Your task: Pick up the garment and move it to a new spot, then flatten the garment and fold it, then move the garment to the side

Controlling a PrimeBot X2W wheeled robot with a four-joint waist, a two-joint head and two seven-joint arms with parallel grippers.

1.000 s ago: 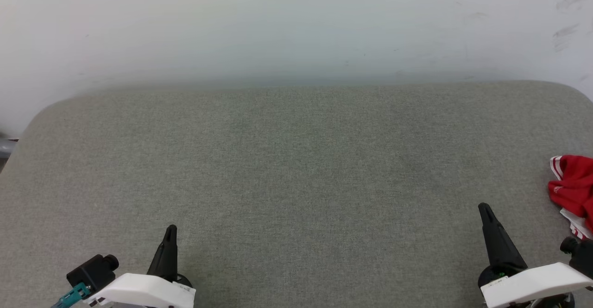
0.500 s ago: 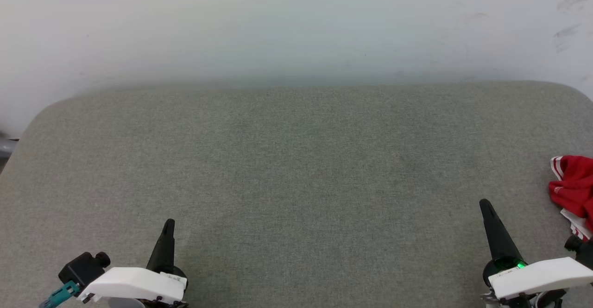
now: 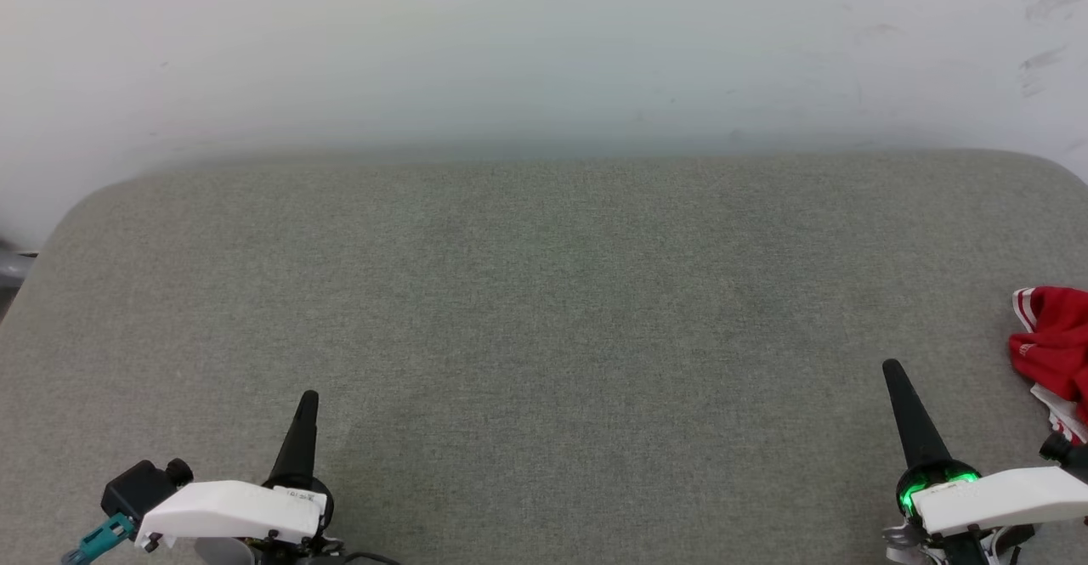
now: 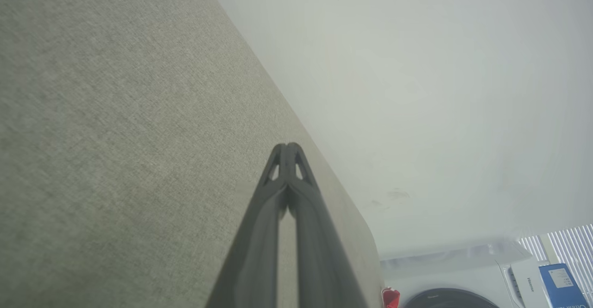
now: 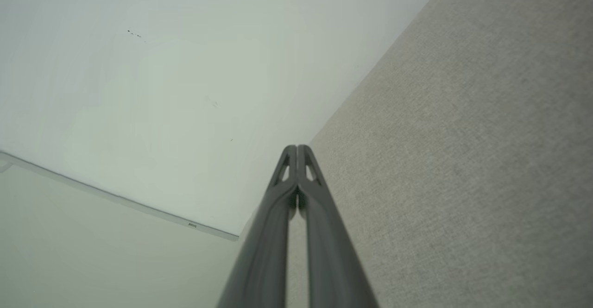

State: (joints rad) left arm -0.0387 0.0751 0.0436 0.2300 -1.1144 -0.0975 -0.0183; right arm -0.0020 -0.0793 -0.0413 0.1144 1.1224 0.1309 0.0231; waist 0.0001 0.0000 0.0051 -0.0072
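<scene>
"At the right edge of the counter [image 3: 544,310], in the head view, you have the garment [image 3: 1054,348]; it lies in a crumpled red heap with white stripes showing; part of it runs off the side of that view."

"And my grippers; is either one holding it?"

"No; your right gripper [image 3: 891,367] is near the garment, on its left and apart from it, with bare grey-green fabric between them; its two dark fingers are pressed together into a single point with nothing between them; a green light [image 3: 931,476] glows at its base."

"Does the wrist view agree?"

"It does; there the fingertips [image 5: 291,150] meet along their inner edges, over the line where the counter ends and the pale wall [image 3: 544,47] begins."

"The left one?"

"Your left gripper [image 3: 308,399] sits at the lower left of the head view, well apart from the garment, with nearly the whole width of the counter between; in its own wrist view the fingertips [image 4: 280,149] touch, so it too is closed on nothing; whether either tip touches the counter, you cannot tell."

"Anything else?"

"Your left wrist view catches a small scrap of red by the counter's edge at the bottom; past it stands a white washing machine [image 4: 444,278] with a dark round door; a blue box [image 4: 560,285] is beside that."
</scene>
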